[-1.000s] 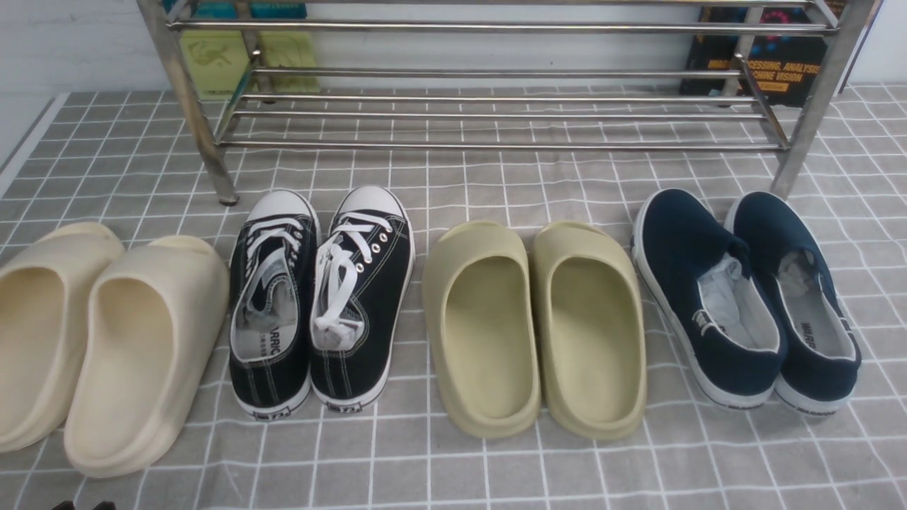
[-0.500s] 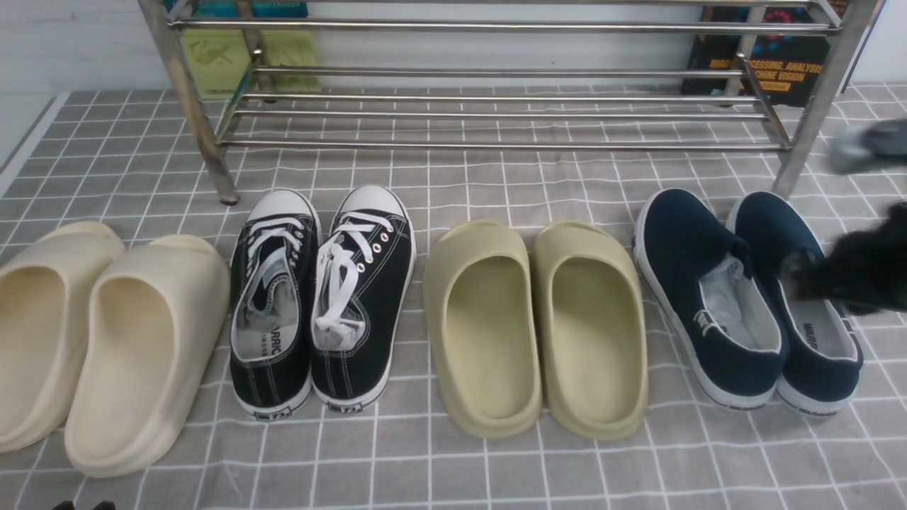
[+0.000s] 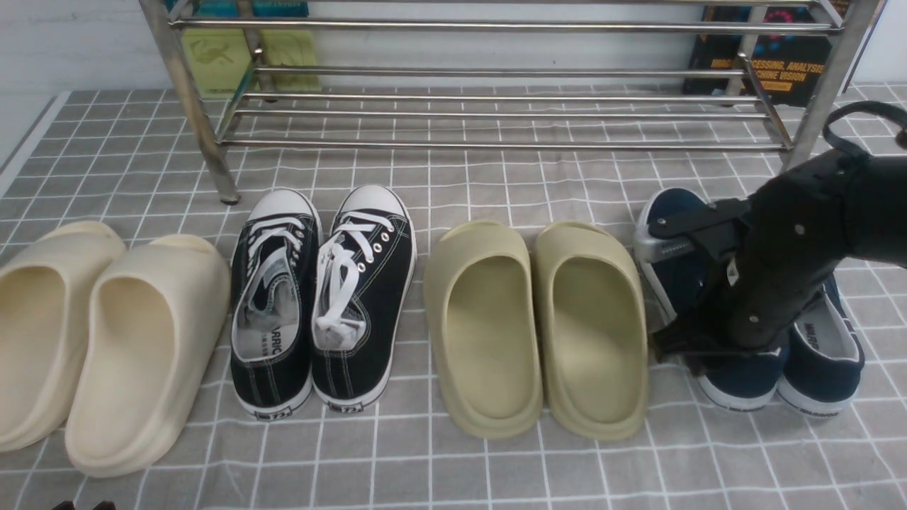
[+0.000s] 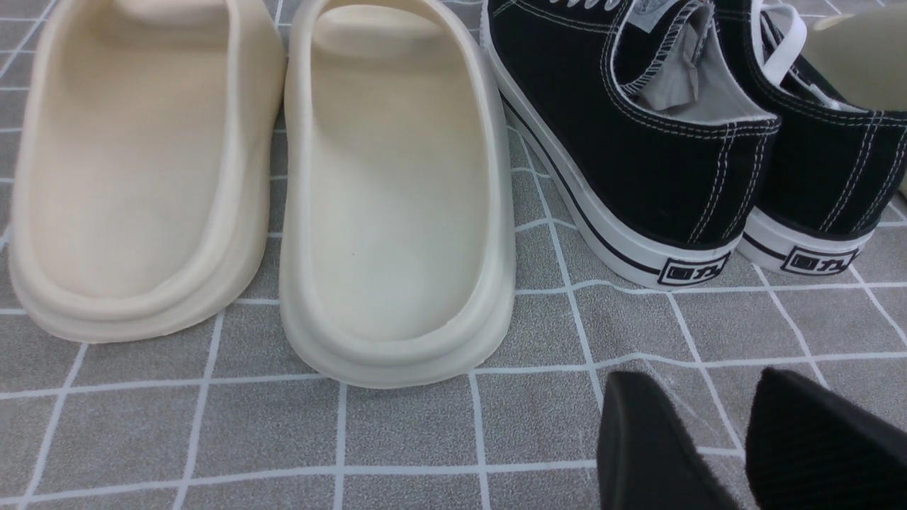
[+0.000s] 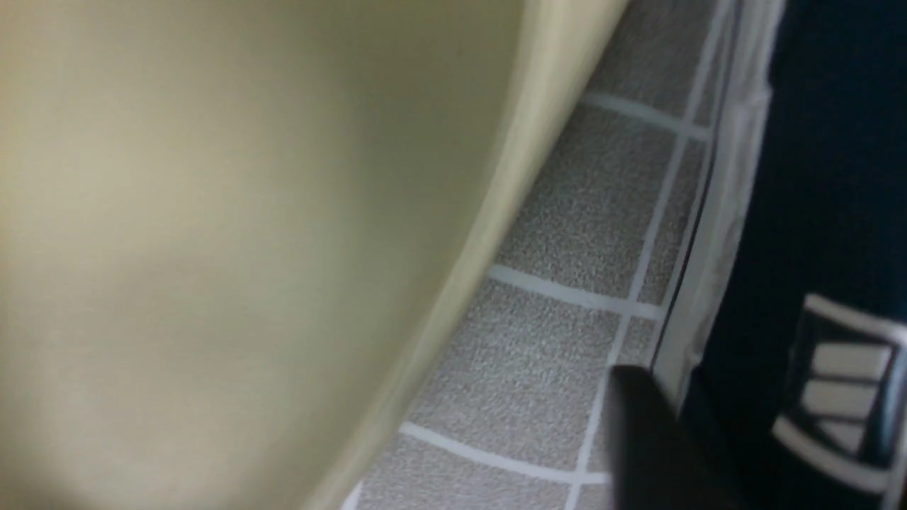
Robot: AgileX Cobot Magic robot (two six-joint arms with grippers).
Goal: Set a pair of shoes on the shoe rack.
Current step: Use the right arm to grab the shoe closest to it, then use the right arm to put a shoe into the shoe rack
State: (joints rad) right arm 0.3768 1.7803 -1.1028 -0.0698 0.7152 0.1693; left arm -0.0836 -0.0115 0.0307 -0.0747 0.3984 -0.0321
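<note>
Gridded cloth (image 3: 425, 467): before the rack (image 3: 496, 146), right end effector (image 3: 673, 353), opening unclear, could shove the navy sneaker (image 3: 740, 382) if misaligned.

Even, muted light leaves soft shadows around the footwear, with glints on the metal rack (image 3: 496, 146). The right wrist view is blurred.

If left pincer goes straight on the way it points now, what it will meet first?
Probably the grey checked surface, just short of the black sneaker ahead of the left pincer; depth is unclear, so the sneaker's heel is possible.
</note>
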